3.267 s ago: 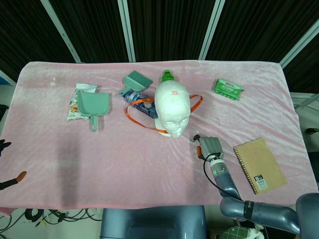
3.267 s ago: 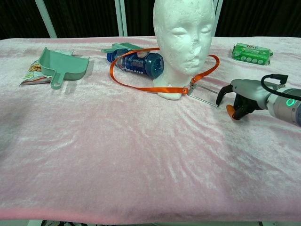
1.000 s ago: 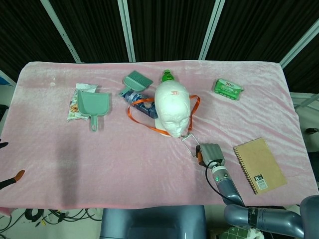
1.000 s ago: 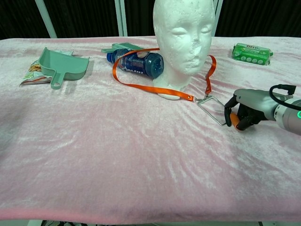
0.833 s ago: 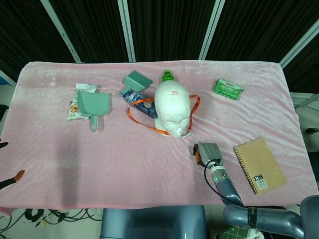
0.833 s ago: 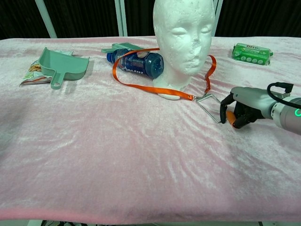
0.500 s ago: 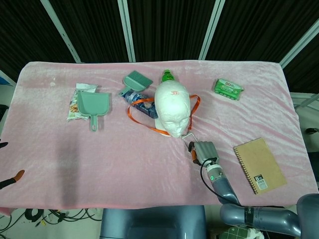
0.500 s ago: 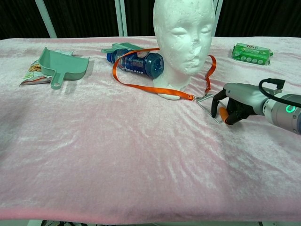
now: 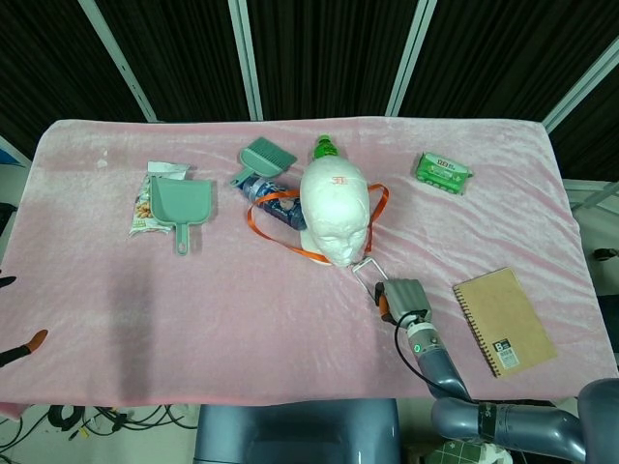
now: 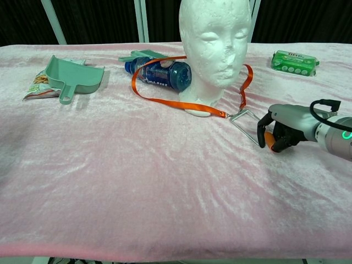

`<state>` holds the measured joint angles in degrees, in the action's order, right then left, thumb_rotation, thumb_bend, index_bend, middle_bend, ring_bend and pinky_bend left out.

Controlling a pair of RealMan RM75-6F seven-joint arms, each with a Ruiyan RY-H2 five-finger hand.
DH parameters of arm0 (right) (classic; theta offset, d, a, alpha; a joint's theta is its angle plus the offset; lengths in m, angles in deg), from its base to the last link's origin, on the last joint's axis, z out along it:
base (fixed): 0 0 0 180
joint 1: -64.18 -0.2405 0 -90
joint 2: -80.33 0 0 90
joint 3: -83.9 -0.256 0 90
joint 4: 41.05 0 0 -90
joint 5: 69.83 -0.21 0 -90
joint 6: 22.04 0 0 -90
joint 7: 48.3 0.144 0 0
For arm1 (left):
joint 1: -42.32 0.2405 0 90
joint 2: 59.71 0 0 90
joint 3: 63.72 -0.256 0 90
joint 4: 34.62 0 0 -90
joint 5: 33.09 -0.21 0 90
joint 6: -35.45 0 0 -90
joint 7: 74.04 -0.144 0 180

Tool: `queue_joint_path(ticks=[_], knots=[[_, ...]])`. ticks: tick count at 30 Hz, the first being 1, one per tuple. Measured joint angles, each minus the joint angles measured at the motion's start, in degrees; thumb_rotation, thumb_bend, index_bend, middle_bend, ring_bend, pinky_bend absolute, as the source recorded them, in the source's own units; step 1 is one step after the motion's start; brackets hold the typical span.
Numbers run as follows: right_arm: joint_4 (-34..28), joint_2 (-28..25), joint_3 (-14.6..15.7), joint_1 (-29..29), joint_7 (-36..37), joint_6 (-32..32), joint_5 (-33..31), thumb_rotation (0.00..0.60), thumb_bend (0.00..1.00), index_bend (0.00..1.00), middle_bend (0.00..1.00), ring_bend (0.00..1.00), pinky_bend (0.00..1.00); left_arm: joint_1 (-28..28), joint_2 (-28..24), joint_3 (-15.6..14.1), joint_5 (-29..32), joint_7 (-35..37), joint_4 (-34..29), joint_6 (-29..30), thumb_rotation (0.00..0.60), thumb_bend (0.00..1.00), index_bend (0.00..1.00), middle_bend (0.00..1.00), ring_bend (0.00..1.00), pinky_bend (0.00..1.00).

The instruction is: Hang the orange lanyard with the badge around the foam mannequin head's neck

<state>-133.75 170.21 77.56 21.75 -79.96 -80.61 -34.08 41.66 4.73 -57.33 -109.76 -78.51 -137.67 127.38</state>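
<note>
The white foam mannequin head [image 9: 332, 208] [image 10: 215, 38] stands upright mid-table. The orange lanyard [image 9: 290, 246] [image 10: 176, 102] runs around its neck, over the blue bottle on one side and down to the cloth in front. Its clear badge [image 9: 364, 273] [image 10: 246, 125] lies flat to the head's front right. My right hand [image 9: 404, 296] [image 10: 283, 129] sits at the badge's near corner, fingers curled, pinching that corner as far as shows. Of my left hand [image 9: 12, 314] only two spread fingertips show at the left edge, holding nothing.
A blue bottle [image 10: 162, 72] lies left of the head. Further left sit a teal brush [image 9: 263, 159], a teal dustpan [image 9: 181, 203] and a snack bag [image 9: 143, 215]. A green pack [image 9: 443, 172] lies back right, a brown notebook [image 9: 503, 321] right of my right hand.
My right hand slid left toward the head, then back to the right. Badge and lanyard barely shifted in that second; 3.3 s ago the badge lay closer to the neck.
</note>
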Motion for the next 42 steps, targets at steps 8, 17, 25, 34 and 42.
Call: queue_joint_path(ticks=[8, 17, 25, 34, 42], knots=[[-0.93, -0.25, 0.78, 0.62, 0.56, -0.05, 1.49, 0.6, 0.7, 0.46, 0.99, 0.98, 0.93, 0.09, 0.08, 0.15, 0.08, -0.18, -0.03, -0.05, 0.6, 0.09, 0.23, 0.13, 0.0, 0.01], [-1.5, -0.5, -1.11, 0.46, 1.17, -1.41, 2.56, 0.6, 0.7, 0.44, 0.99, 0.98, 0.93, 0.27, -0.07, 0.36, 0.0, 0.01, -0.08, 0.05, 0.6, 0.09, 0.23, 0.13, 0.0, 0.01], [-0.71, -0.26, -2.03, -0.05, 0.72, -1.47, 1.36, 0.6, 0.7, 0.43, 0.99, 0.98, 0.93, 0.41, -0.05, 0.45, -0.14, -0.14, -0.11, 0.21, 0.6, 0.09, 0.23, 0.13, 0.0, 0.01], [0.52, -0.1, -0.72, 0.29, 0.26, -0.26, 0.1, 0.6, 0.7, 0.43, 0.99, 0.98, 0.93, 0.48, -0.03, 0.53, -0.1, -0.27, -0.15, 0.08, 0.6, 0.09, 0.23, 0.13, 0.0, 0.01], [0.09, 0.04, -0.24, 0.84, 1.1, -0.12, 1.48, 0.6, 0.71, 0.43, 0.99, 0.98, 0.93, 0.5, 0.09, 0.59, -0.18, -0.47, -0.13, 0.03, 0.6, 0.09, 0.23, 0.13, 0.0, 0.01]])
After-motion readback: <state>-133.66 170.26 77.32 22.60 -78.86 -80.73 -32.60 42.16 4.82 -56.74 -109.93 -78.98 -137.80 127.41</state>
